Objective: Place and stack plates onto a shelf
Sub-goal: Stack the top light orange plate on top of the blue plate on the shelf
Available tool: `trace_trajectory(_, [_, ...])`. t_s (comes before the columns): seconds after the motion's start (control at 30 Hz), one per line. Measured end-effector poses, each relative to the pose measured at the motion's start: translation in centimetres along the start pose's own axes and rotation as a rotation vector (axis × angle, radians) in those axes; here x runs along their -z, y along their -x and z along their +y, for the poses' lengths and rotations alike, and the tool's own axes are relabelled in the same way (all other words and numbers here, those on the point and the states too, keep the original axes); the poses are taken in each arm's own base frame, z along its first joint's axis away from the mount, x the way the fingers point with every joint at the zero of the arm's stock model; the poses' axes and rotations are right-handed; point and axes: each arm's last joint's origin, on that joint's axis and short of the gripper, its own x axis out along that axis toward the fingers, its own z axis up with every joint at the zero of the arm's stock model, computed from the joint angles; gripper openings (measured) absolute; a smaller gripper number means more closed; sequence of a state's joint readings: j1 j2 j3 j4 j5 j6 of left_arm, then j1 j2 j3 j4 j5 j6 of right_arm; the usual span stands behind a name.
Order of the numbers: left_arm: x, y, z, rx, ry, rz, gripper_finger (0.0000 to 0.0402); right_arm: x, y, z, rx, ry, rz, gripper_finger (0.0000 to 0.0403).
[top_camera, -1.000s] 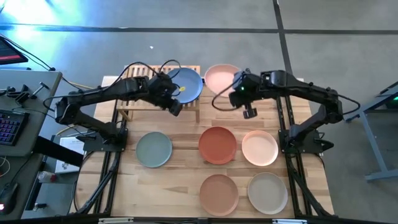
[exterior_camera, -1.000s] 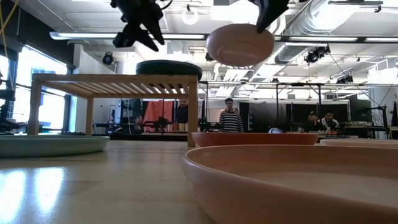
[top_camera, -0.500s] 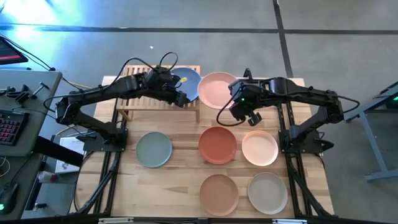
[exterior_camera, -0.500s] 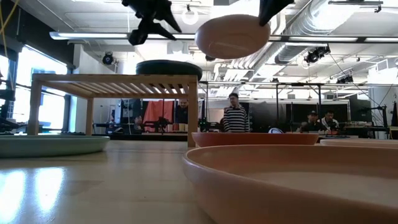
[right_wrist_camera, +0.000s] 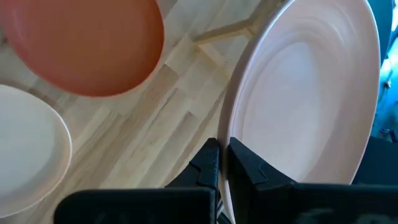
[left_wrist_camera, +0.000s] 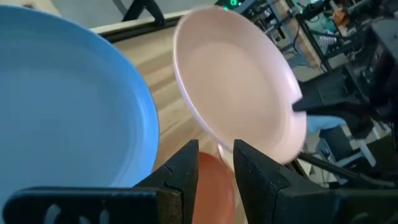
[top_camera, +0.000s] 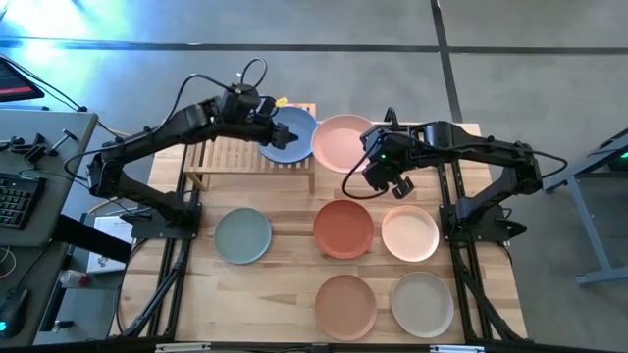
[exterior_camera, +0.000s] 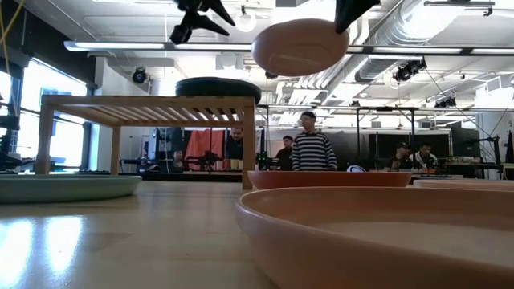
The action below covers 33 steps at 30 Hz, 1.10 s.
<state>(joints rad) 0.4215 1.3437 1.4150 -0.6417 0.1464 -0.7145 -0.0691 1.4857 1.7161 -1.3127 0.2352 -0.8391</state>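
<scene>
Right gripper (top_camera: 376, 163) clamped on the rim of the pink plate (top_camera: 341, 143), fingers pinched either side of the edge as seen past the wrist. Plate carried in the air, off the table, just beside the right end of the shelf (top_camera: 228, 155). In the low view, held level and higher than the blue plate (top_camera: 287, 134) resting on the slatted top.

Key relation: blue plate at roughly 9 o'clock from the pink plate in the overhead view, rims nearly touching there, though at different heights. Pinch point at about 4 o'clock on the pink plate's rim, so free edge leading toward the shelf. Judged next: carry toward 9 o'clock, then lower flat onto the blue plate.

Left gripper (top_camera: 265, 106) above the blue plate, near its middle, fingers drawn close with a narrow gap, nothing between them. Nearer to the stack than the right arm, so a possible obstruction to the incoming plate.

Sage green plate (top_camera: 242, 235), terracotta red plate (top_camera: 343, 228), peach plate (top_camera: 410, 233), tan-orange plate (top_camera: 345, 305) and beige plate (top_camera: 423, 303) on the tabletop, unshelved.
</scene>
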Motion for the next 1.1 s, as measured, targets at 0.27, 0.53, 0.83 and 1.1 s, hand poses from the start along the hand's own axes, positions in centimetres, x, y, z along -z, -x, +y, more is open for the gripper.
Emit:
trace_trajectory(0.27, [-0.2,-0.2,0.5,-0.021,0.053,0.004,0.0087,0.0,0.0,0.0,-0.012,0.033,-0.015,0.0])
trace_trajectory(0.53, [-0.5,-0.1,0.6,0.026,0.065,0.043,0.0087,-0.1,0.0,0.1,-0.021,0.041,-0.026,0.0])
trace_trajectory(0.83, [-2.8,2.0,-0.7,0.041,0.014,-0.012,0.0087,-0.1,0.0,0.1,-0.021,0.033,-0.026,0.0])
trace_trajectory(1.1, [-4.7,1.5,-1.1,-0.03,-0.025,0.032,0.0087,-0.1,0.0,0.1,-0.021,0.026,-0.026,0.0])
